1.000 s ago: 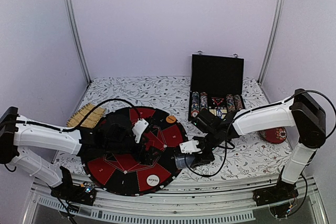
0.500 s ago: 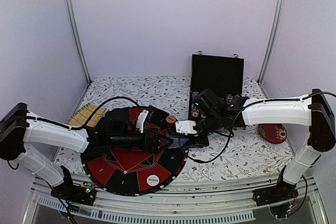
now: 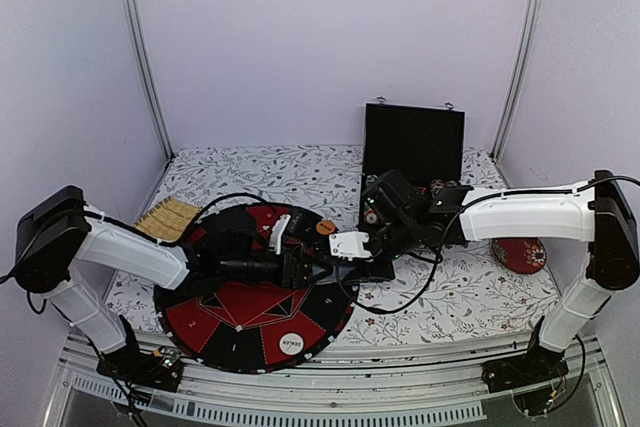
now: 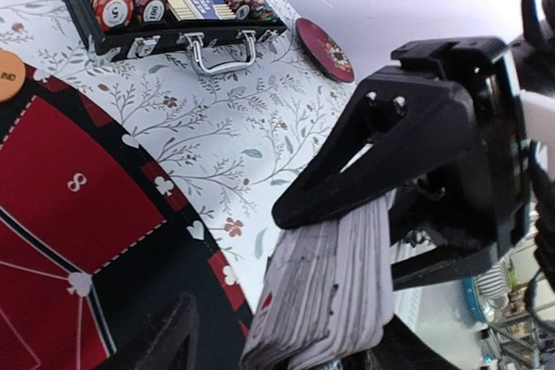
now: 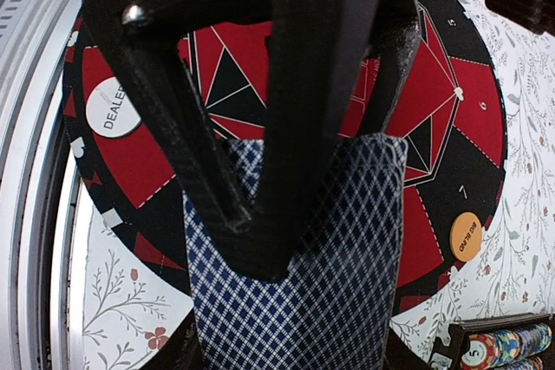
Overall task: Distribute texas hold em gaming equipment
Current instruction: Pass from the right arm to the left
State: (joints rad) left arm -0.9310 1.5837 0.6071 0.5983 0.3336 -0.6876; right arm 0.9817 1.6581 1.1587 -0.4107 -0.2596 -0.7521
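1. Top external view: both arms meet over the right half of a round red-and-black segmented game mat (image 3: 240, 317) lying on the floral-printed tabletop (image 3: 270, 172).
2. Right gripper (image 4: 342, 244): jaws clamped on the upper end of a thick deck of playing cards with blue diamond-patterned backs (image 5: 303, 292), held above the mat.
3. Left gripper (image 4: 273, 348): jaws flank the deck's lower end. I cannot tell whether they press on it.
4. Risk: this reads as a hand-over. If the right jaws let go before the left jaws bite, the deck drops and scatters over the mat.
5. Risk: the stack looks loosely squared in the left wrist view, so an off-centre squeeze could shear it and spill cards.
6. Risk: both sets of jaws crowd one small space, so a misjudged move could knock them together.
7. Around:
   - a white round "DEALER" disc (image 3: 291, 343) near the mat's front edge
   - a small orange disc (image 3: 326, 228) at its far right
   - an open black case of striped chips (image 3: 412, 147) behind the right arm, whose cable loops in front of its gripper
   - a straw-coloured woven pad (image 3: 167, 219) far left
   - a dark red round pad (image 3: 523, 255) far right
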